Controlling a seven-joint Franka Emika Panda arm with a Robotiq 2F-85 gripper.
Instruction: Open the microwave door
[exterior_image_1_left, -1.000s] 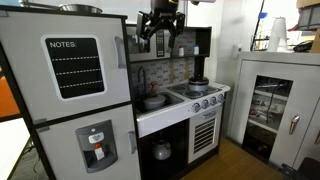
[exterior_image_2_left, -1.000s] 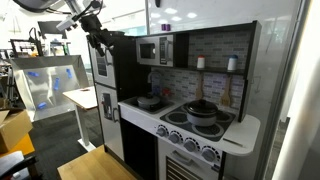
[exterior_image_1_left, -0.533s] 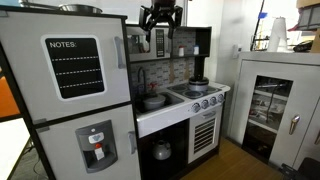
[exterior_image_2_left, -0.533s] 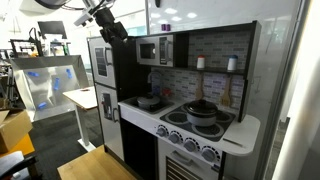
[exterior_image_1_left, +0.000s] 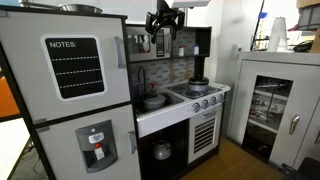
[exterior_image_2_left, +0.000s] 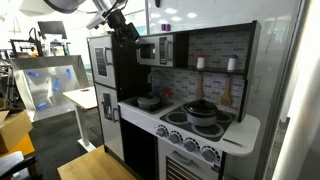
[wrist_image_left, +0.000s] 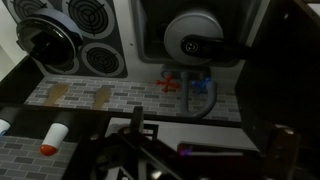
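The microwave door (exterior_image_2_left: 150, 51) is a small white-framed door with a dark window, shut, high up in the toy kitchen right of the fridge. It shows at an angle in an exterior view (exterior_image_1_left: 141, 45). My gripper (exterior_image_2_left: 127, 30) hangs at the microwave's upper front corner, fingers pointing down, close to the door but not holding it. It is in front of the upper shelf in an exterior view (exterior_image_1_left: 162, 27). In the wrist view the dark fingers (wrist_image_left: 210, 142) are spread apart and empty, looking down over the counter.
The tall fridge (exterior_image_1_left: 70, 90) with a notes board stands beside the microwave. Below are the sink with a pan (wrist_image_left: 200, 35), a faucet (wrist_image_left: 200, 90), the stove with a pot (exterior_image_2_left: 203, 110) and the oven door (exterior_image_1_left: 205, 132). A white cabinet (exterior_image_1_left: 272, 105) stands apart.
My gripper has risen and moved sideways toward the microwave's upper corner. The microwave door has stayed shut.
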